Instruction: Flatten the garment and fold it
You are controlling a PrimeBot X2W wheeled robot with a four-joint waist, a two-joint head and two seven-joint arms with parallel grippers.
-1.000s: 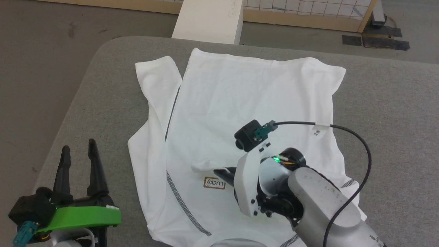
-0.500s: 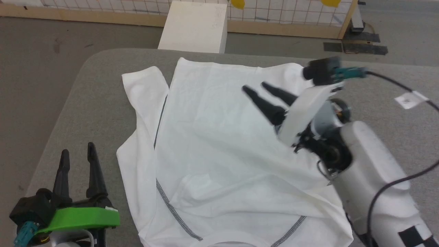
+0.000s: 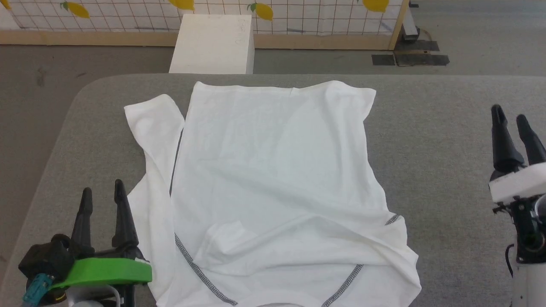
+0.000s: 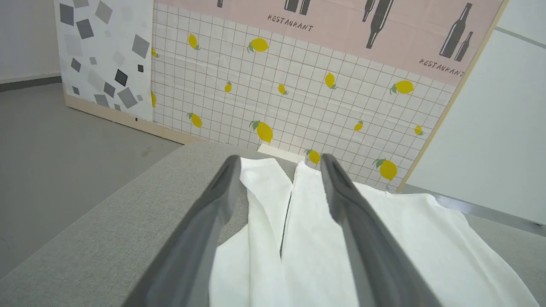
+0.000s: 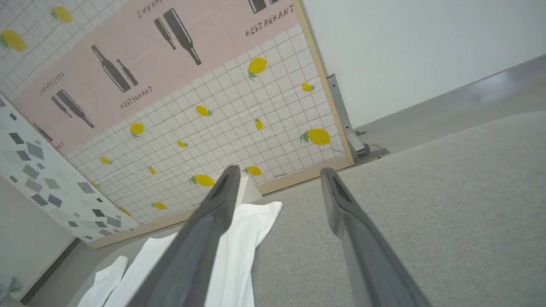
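The white garment (image 3: 273, 179) lies spread on the grey table (image 3: 448, 140), one sleeve folded in across the body near the front and the other sleeve lying out at the left. Dark zigzag seams run near its front edge. My left gripper (image 3: 102, 194) stands open at the lower left, just off the garment's left edge. My right gripper (image 3: 509, 115) stands open at the far right, well clear of the cloth. In the left wrist view the garment (image 4: 341, 243) lies beneath and between the open fingers (image 4: 204, 217). The right wrist view catches the garment (image 5: 239, 251) at the lower left.
A rigid white box (image 3: 213, 44) stands on the floor behind the table's far edge. A wood-framed panel with lemon print (image 3: 298, 17) runs along the back. Bare grey table surface lies to the right of the garment.
My right gripper let go of the folded-in sleeve, opened, and swung up and away to the far right. The head camera tilted, shifting the whole picture. The left gripper moved slightly closer to the garment.
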